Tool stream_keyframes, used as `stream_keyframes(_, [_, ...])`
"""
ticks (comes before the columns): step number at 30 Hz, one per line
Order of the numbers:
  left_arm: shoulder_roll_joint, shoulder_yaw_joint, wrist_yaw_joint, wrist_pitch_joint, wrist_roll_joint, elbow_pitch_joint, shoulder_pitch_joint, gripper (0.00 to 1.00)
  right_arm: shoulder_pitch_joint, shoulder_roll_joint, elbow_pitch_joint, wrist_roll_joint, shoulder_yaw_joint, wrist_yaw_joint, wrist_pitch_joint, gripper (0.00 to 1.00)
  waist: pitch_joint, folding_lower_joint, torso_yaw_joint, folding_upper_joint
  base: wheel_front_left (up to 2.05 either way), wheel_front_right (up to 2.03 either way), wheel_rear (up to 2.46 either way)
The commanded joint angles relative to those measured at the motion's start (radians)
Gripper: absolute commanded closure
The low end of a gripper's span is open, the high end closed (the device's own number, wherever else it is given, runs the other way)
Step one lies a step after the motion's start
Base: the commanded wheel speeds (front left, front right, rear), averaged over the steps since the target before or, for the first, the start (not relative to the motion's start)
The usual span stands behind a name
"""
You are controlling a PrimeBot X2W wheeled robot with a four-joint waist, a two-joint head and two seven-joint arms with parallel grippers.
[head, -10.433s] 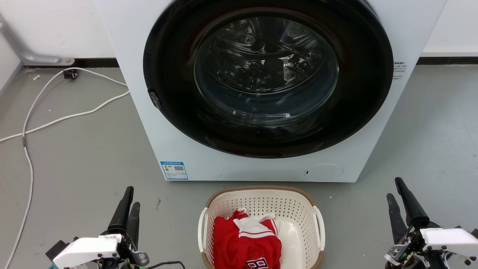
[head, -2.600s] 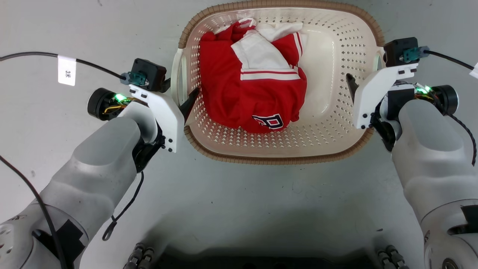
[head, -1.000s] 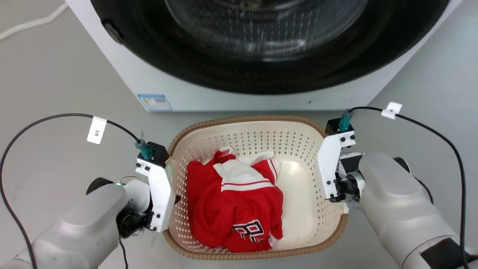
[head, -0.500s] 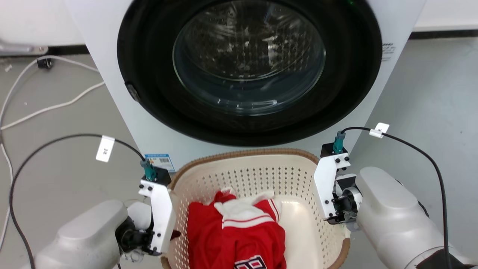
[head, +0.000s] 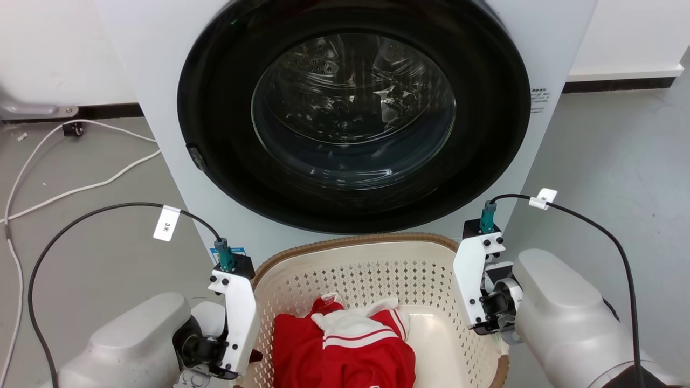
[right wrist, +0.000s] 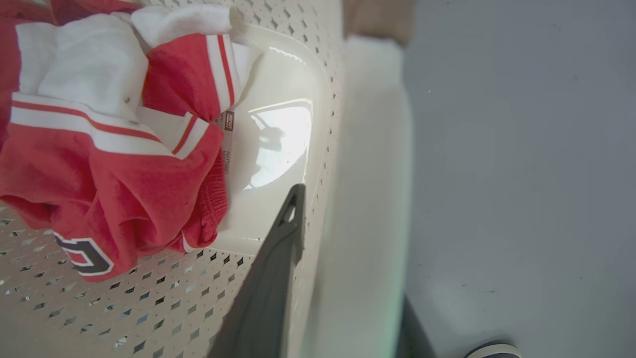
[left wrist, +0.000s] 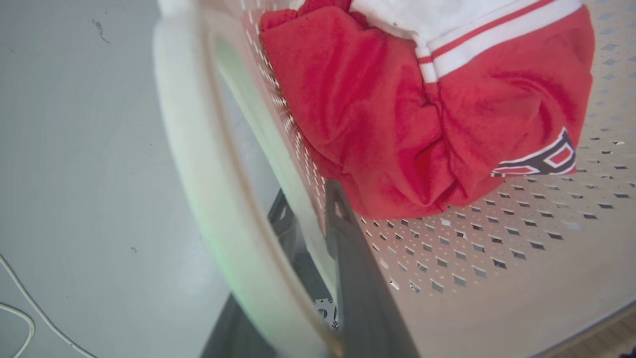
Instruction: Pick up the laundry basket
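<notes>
The laundry basket [head: 353,241], cream perforated plastic with a brown woven rim, hangs between my two arms in front of the washer's lower panel. A red and white garment [head: 345,350] lies in it. In the left wrist view my left gripper [left wrist: 308,199] is shut on the basket's left wall [left wrist: 278,124], with one dark finger [left wrist: 348,238] inside and the other outside beside the white handle [left wrist: 198,164]. My right gripper [right wrist: 330,223] clamps the right wall [right wrist: 323,149] the same way. Its inner finger [right wrist: 278,258] lies inside and its outer one is mostly hidden behind the handle [right wrist: 367,199].
The white washing machine [head: 161,81] with its round dark glass door [head: 353,108] stands close behind the basket. White cables [head: 81,187] trail over the grey floor at the left. Black wrist cables [head: 97,213] arch over both arms. Open floor [head: 620,151] lies to the right.
Both grippers took hold of the basket's sides and came up with it. The head view has tilted upward, so the washer door now shows almost whole and the basket sits lower in the picture.
</notes>
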Motion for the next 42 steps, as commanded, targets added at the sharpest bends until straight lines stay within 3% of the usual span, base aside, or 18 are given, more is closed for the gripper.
stream_keyframes(1, [0.011,-0.010,-0.013,0.024,0.003,0.005,0.015,1.00,0.011,-0.015,-0.013,-0.002,0.021,0.013,0.009,1.00,-0.006,0.0001,-0.005,0.0000,0.00,0.00,0.00])
stream_keyframes(42, [0.009,-0.008,-0.013,0.043,-0.010,0.031,-0.040,1.00,-0.021,-0.013,0.020,0.108,0.081,0.013,-0.011,1.00,-0.004,0.0001,-0.006,0.0000,0.00,0.00,0.00])
